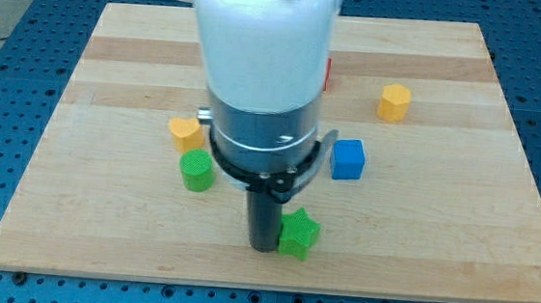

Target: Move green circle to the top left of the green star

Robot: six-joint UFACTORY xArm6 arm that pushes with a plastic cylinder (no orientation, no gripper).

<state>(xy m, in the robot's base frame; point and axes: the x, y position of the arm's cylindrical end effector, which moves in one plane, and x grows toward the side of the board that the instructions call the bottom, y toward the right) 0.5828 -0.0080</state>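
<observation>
My tip [261,248] rests on the wooden surface [100,225] near the view's bottom, touching the left side of the green star [299,235]. The green circle [195,171] sits up and to the left of the star, apart from it, with an orange heart-like block [186,132] just above it. A blue cube [348,159] lies right of the arm; a yellow hexagonal block [394,101] lies farther up and right. A red block [328,75] shows only as a sliver (shape unclear). The rig carries no fingers — only a rod.
</observation>
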